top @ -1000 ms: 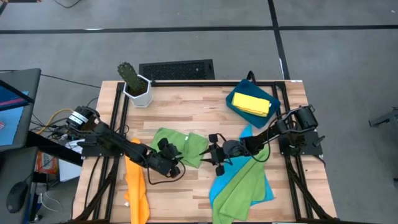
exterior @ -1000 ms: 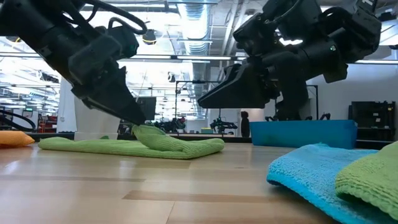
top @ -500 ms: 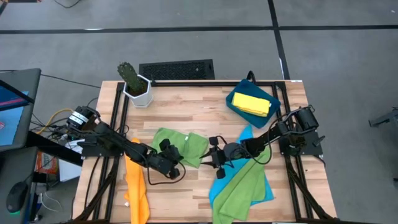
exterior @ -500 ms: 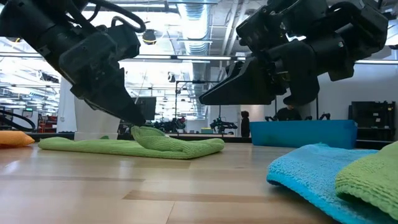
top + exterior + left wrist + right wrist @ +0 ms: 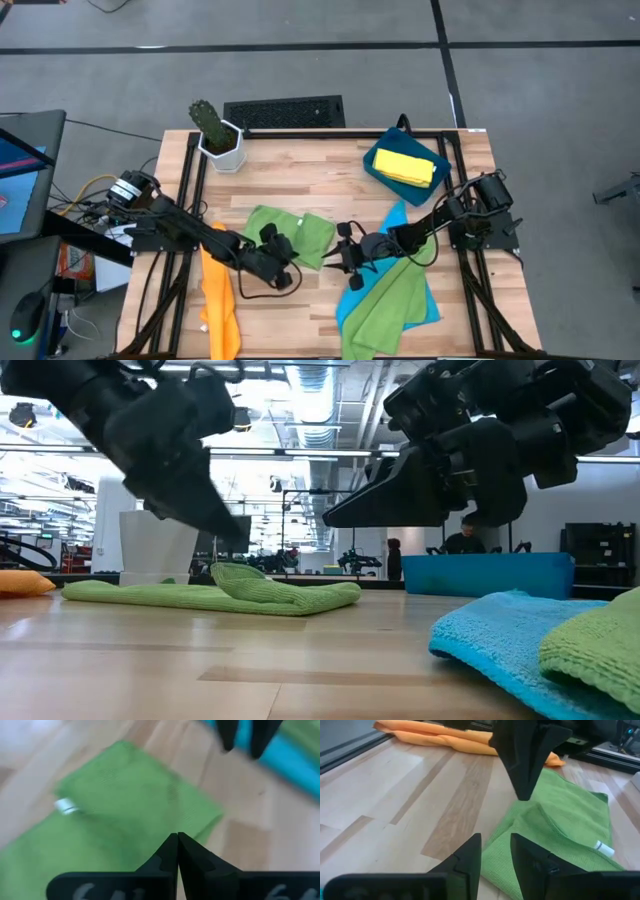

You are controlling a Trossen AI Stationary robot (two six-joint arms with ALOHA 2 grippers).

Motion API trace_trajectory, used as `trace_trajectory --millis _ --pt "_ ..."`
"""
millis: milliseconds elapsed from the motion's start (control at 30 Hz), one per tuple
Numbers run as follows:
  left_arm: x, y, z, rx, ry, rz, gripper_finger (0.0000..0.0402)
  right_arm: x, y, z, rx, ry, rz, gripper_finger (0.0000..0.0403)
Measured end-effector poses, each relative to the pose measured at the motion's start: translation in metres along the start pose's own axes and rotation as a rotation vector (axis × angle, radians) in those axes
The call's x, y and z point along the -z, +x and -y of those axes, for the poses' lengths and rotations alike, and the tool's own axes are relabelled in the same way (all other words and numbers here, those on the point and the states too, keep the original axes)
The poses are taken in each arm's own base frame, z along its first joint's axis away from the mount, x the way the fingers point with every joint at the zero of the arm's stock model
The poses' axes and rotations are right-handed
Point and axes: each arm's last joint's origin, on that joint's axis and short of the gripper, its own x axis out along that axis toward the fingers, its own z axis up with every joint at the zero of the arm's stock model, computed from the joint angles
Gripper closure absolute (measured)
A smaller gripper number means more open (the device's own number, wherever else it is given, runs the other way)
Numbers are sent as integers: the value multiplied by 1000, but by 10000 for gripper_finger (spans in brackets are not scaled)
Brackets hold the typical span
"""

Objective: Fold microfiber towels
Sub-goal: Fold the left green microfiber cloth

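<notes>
Labels first: on the lime green towel (image 5: 290, 232) at mid-desk I can see one small white tag (image 5: 606, 849), too small for me to read, and nothing else in my views carries legible writing. That towel lies partly folded on the wooden desk (image 5: 300, 170), one corner doubled over onto itself. My left gripper (image 5: 283, 270) hangs just above its near edge, jaws pressed together and holding nothing; the left wrist view shows them meeting in a point over the green cloth. My right gripper (image 5: 342, 256) sits just beside the towel's right edge, raised off the desk, jaws a narrow gap apart and empty. Below and right of it the second lime green towel (image 5: 385, 305) lies on top of the bright blue towel (image 5: 425, 305), both spread loosely. The orange towel (image 5: 220, 300) trails along the desk's left side under the left arm. The yellow towel (image 5: 405, 167) rests folded in the dark-blue tray (image 5: 380, 150) at the far right. A potted cactus (image 5: 212, 130) stands at the far left corner.
</notes>
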Motion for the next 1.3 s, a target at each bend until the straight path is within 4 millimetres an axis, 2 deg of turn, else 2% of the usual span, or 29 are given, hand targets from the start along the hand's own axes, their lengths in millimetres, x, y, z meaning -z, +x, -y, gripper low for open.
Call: trace_trajectory --millis 167,367,533,667,867,1000,1300 --pt "-1 -4 -2 -98 91 -40 376 1 0 -1 1 -3 -10 273" --pt "-1 -2 -1 -81 163 -64 297 2 0 -1 -1 -4 -23 275" --pt "12 3 -14 -137 103 -93 238 2 0 -2 -3 -3 -27 275" --pt "12 5 -17 -128 70 -91 218 3 0 -2 -3 11 -31 275" --pt "9 6 -13 -65 102 -86 238 3 0 -2 -3 12 -31 275" --pt "9 6 -14 -79 109 -80 269 3 0 -2 -3 20 -32 277" --pt "14 22 -13 -61 94 -111 350 4 0 -3 -9 42 -44 278"
